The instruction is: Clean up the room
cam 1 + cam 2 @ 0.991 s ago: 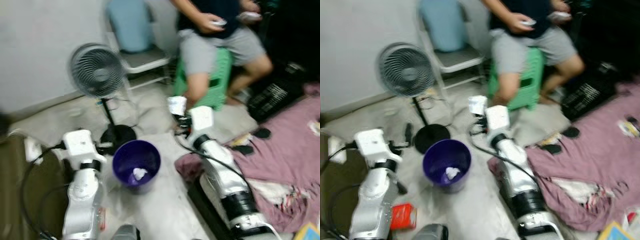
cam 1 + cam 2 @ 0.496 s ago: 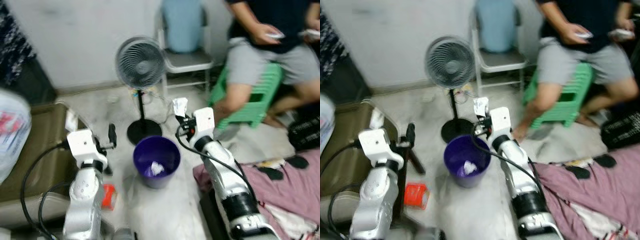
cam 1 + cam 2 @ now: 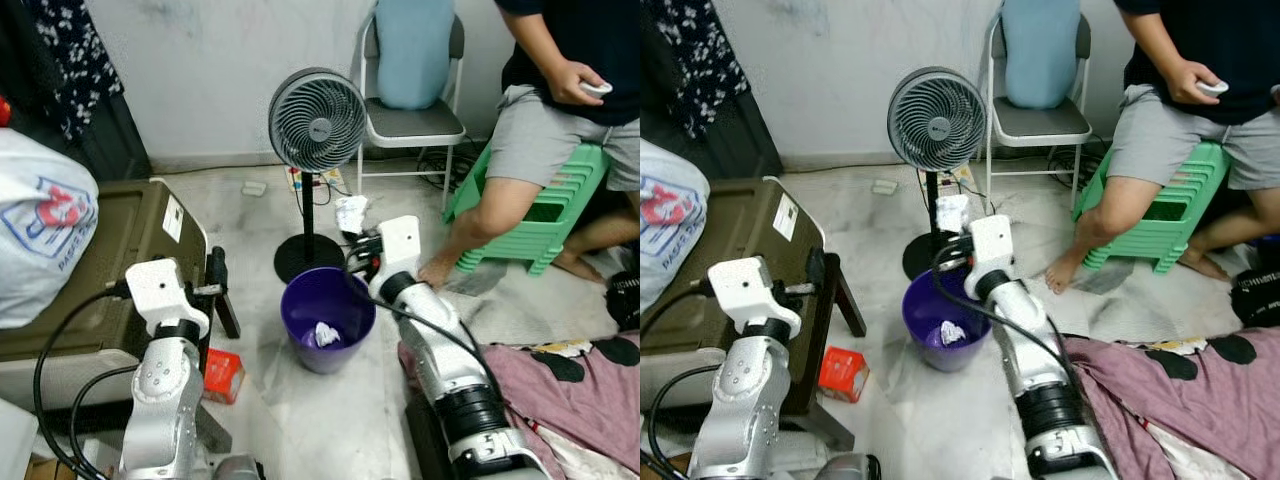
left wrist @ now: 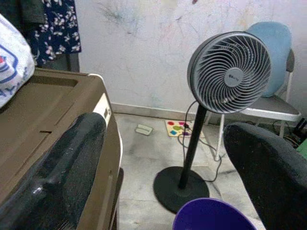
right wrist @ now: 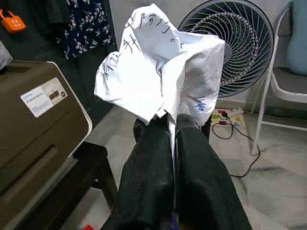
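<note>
R gripper (image 3: 352, 228): clenched on crumpled paper (image 5: 160, 72), held over far rim of purple bin, just in front of fan base; paper sticks up from fingertips.
L gripper (image 3: 217, 270): spread wide, nothing in it, raised at near left, beside the brown box; fingers (image 4: 57, 177) well apart in wrist view.
Purple bin (image 3: 328, 318): on floor, centre, betw. the two arms; one white paper wad (image 3: 325, 334) already inside.
Fan (image 3: 318, 122): standing, black round base just beyond bin.
Brown box (image 3: 95, 260): left, on a dark stand; white printed bag (image 3: 40, 235) resting on it at far left.
Red carton (image 3: 223, 375): on floor, near left of bin.
Chair (image 3: 412, 120): far, against wall, blue cushion on it.
Person (image 3: 560, 100): far right, seated on green stool (image 3: 530, 210), small white object in hand.
Pink cloth (image 3: 570, 400): floor, near right.
</note>
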`<state>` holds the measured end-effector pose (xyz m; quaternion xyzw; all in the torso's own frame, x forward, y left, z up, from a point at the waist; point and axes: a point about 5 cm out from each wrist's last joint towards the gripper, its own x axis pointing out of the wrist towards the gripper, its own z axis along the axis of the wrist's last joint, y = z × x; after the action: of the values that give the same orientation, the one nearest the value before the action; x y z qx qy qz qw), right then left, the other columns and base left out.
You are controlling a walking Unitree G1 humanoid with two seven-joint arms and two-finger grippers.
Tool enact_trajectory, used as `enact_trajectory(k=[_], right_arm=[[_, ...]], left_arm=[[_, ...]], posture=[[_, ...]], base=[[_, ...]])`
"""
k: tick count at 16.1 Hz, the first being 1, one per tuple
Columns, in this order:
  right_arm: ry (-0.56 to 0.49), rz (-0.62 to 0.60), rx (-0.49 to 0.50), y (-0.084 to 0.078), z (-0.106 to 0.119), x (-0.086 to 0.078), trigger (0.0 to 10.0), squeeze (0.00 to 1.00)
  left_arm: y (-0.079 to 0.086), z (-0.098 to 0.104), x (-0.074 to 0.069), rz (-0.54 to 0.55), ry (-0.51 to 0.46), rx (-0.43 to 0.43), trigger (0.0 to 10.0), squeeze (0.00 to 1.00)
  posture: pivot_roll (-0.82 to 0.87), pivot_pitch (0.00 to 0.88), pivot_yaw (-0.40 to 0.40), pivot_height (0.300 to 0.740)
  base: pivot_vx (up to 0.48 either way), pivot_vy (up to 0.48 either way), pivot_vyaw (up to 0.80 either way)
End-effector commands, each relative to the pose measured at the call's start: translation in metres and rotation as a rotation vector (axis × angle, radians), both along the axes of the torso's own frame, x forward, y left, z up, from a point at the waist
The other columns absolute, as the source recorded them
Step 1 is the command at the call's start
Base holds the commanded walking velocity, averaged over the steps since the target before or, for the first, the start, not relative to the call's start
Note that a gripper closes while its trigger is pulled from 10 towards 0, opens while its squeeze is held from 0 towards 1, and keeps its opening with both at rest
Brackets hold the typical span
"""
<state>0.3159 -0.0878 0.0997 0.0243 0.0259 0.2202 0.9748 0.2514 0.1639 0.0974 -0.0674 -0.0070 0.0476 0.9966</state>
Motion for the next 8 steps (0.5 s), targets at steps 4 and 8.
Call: enact_trajectory(k=[4, 8], right_arm=[[-0.002, -0.003, -0.010, 0.0002, 0.0022, 0.0020, 10.0, 0.00], [0.004, -0.004, -0.015, 0.0004, 0.0012, 0.0024, 10.0, 0.00]], left_arm=[[-0.0005, 0.0045, -0.0003, -0.013, -0.020, -0.003, 10.0, 0.00], [-0.0001, 0.0043, -0.0001, -0.016, -0.019, -0.007, 10.0, 0.00]], posture=[[-0.05, 0.029, -0.010, 0.740], [-0.05, 0.030, -0.010, 0.740]], base=[[0.355, 0.061, 0.00], [0.388, 0.283, 0.00]])
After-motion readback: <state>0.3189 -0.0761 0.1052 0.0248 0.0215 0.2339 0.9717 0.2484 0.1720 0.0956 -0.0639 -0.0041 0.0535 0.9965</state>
